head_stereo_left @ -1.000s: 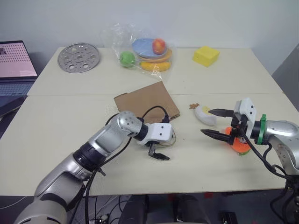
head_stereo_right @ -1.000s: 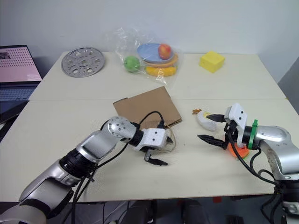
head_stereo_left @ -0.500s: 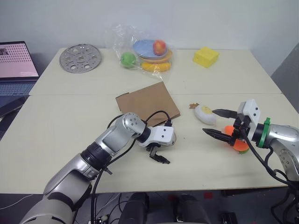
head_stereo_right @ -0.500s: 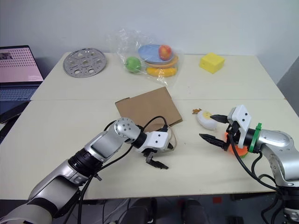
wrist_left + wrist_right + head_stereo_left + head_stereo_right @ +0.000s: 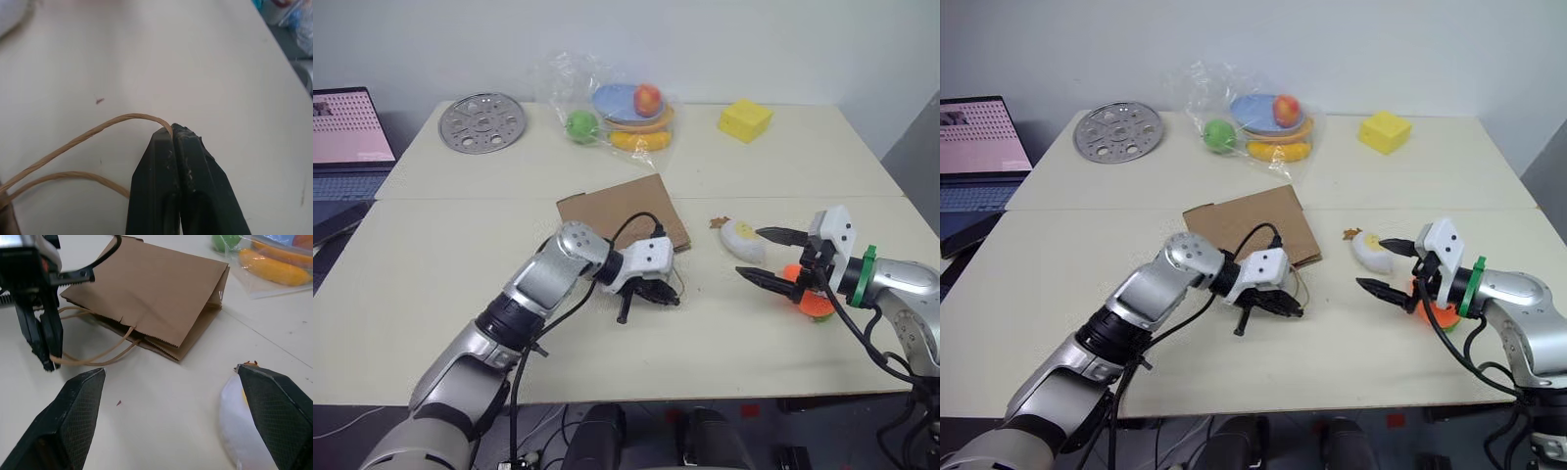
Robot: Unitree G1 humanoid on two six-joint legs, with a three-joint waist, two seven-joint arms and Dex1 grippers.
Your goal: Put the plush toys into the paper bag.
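Your left jaws (image 5: 171, 134) are pinched tight on one twine handle (image 5: 88, 134) of the bag (image 5: 625, 209); the twine runs out from between the tips, and the second loop lies just beside them on the counter (image 5: 431, 255). The bag itself lies flat behind these jaws, its mouth toward them, not yet lifted or spread.

Your right jaws (image 5: 769, 257) stand wide and hold nothing. The egg toy (image 5: 742, 241) lies on the counter just beyond the upper finger, close to it but apart as far as you can tell. The carrot toy (image 5: 811, 299) lies under and behind these jaws, partly hidden by the wrist.

Nothing is packed yet: both toys are out on the counter, well apart from the bag's mouth. The handle grip looks like the first step toward opening the bag. Left to do, by my judgement: raise the handle so the mouth gapes, then pick up each toy with the right jaws and drop it in.
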